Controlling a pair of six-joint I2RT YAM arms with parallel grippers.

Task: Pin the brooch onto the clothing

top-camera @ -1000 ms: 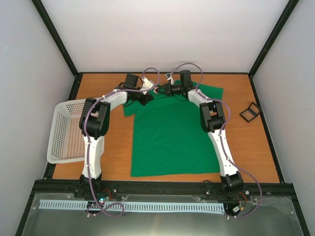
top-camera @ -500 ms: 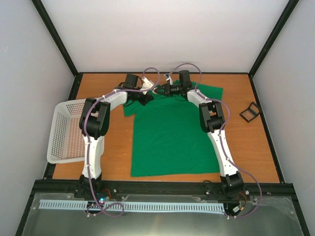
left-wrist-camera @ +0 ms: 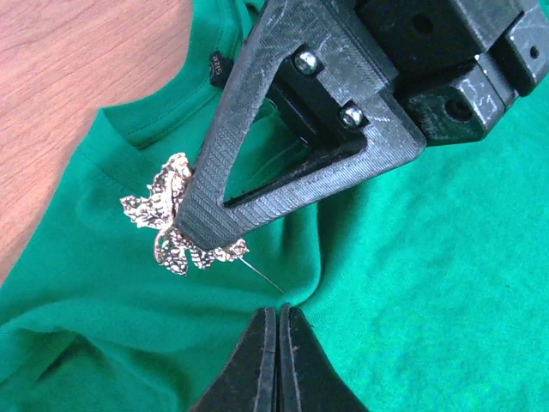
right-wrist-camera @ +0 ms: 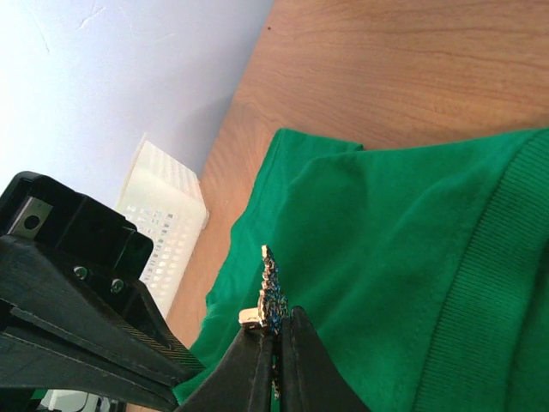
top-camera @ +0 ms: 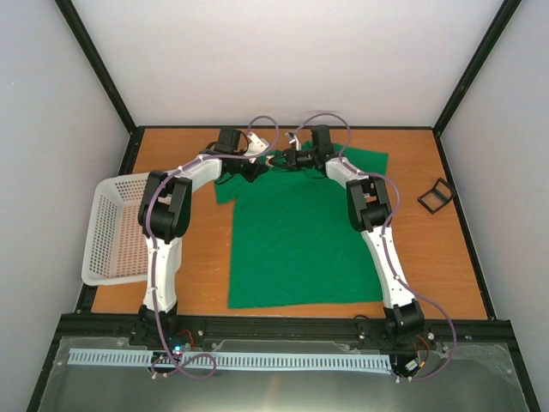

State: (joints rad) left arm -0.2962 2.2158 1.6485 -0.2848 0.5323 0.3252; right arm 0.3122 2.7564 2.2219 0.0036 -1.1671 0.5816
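**Right arm edges closer, brooch poised at the collar**

Since a second ago the right end effector (right-wrist-camera: 276,343) appears to have crept slightly leftward toward the left end effector (left-wrist-camera: 279,322); everything else looks unchanged. The right one's jaws are clamped on the brooch (left-wrist-camera: 176,225), holding it just above the green T-shirt (top-camera: 300,240) near the neckline, at the far side of the table (top-camera: 429,257). The pin (left-wrist-camera: 262,275) juts out bare from under the ornament, its tip aimed toward the left end effector. That one's jaws are together, and creases in the fabric run into their tips, so it seems to be pinching up a small ridge of cloth.

Risks from here look considerable. If the pin meets the fabric too flat, it may skate over the surface instead of piercing. The pinched ridge could slip free under the push, because the cloth is soft. With the two arms so close together, a small misjudgement could knock the brooch askew in its narrow grip.
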